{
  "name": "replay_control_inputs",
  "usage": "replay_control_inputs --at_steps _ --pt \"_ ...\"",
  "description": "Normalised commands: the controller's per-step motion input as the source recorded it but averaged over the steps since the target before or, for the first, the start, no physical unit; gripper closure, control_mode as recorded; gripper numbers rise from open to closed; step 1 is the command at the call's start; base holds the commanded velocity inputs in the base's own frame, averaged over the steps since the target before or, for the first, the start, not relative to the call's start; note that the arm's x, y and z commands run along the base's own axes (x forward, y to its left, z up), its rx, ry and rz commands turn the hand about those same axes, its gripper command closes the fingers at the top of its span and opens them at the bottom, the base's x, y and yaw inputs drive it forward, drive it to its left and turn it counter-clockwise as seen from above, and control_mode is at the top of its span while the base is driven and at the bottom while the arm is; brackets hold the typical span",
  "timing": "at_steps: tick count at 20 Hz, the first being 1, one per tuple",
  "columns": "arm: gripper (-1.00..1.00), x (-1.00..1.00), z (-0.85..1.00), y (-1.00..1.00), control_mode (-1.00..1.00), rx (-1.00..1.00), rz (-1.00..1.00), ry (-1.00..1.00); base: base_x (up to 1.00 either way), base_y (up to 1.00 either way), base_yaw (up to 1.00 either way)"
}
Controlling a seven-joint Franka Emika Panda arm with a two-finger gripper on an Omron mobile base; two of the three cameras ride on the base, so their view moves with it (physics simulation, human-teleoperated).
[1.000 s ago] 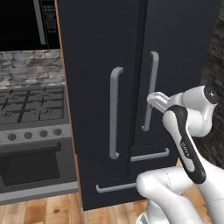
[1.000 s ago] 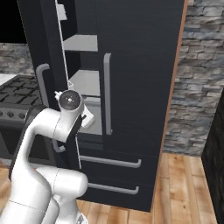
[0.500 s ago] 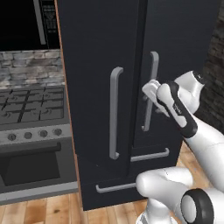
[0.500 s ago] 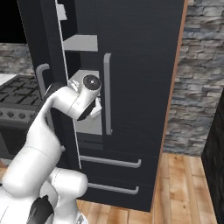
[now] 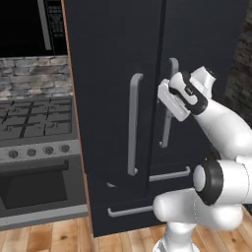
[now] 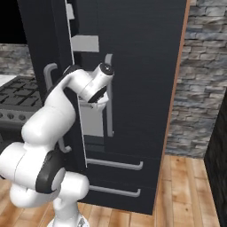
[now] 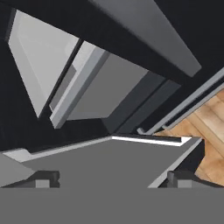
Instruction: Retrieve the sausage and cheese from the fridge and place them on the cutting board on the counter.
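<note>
The robot's claw [image 5: 165, 96] is spread wide open and holds nothing, right up by the long smooth silver handle [image 5: 169, 103] of the tall shiny black fridge [image 5: 118, 74]. The left door stands open a crack, with flat light grey shelves [image 6: 85, 43] inside. Farther left is a grey metal stove [image 5: 34, 147].

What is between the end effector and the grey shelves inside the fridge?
In the hand view, the fridge's right door handle runs off at the right side, not in front of the end effector; ahead the door gap opens onto the grey shelves, nothing between.
</note>
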Motion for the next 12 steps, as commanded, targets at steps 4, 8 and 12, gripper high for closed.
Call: replay_control_inputs --at_steps 4,8,12 --pt "-1.0 0.18 -0.11 0.72 -1.0 0.0 0.0 0.02 0.0 0.0 0.0" --pt "-1.0 -0.05 -0.12 0.84 -1.0 0.0 0.06 0.0 0.0 0.0 0.0" --pt "-1.0 -0.25 -0.16 0.92 -1.0 0.0 0.1 0.0 0.0 0.0 0.0"
